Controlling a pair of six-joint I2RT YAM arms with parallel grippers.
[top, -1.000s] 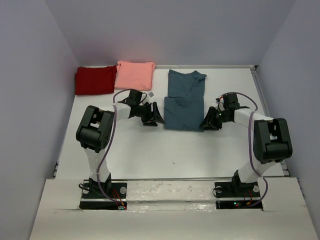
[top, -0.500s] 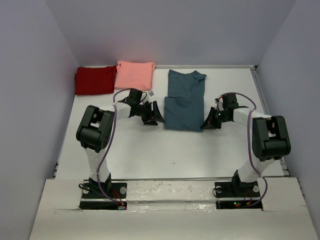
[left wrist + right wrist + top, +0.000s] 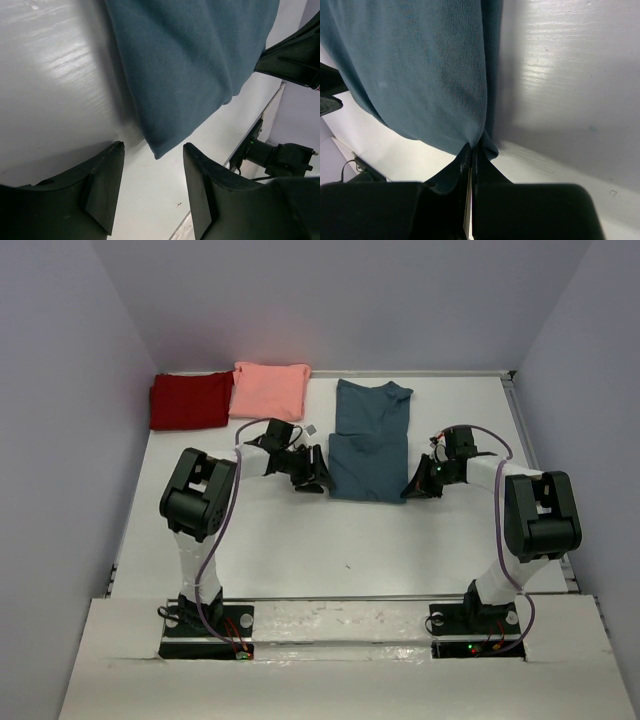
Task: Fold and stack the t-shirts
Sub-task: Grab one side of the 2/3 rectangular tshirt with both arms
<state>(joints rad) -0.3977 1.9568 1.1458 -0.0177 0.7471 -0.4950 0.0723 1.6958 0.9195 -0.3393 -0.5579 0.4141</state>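
Right wrist view: the right fingers (image 3: 470, 167) are closed on the near-right corner of the teal shirt (image 3: 420, 75). The left fingers (image 3: 318, 478) stand open at its near-left corner. The shirt lies folded toward the far edge of the surface (image 3: 260, 540).

A white table (image 3: 300, 540) is filling the space, its glossy top catching soft light and showing pale streaks. Plain lavender-grey walls are closing it in on three sides: a back wall (image 3: 340, 300), a left wall (image 3: 60, 440) and a right wall (image 3: 600, 390). A white ledge (image 3: 340, 670) is running along the near edge.
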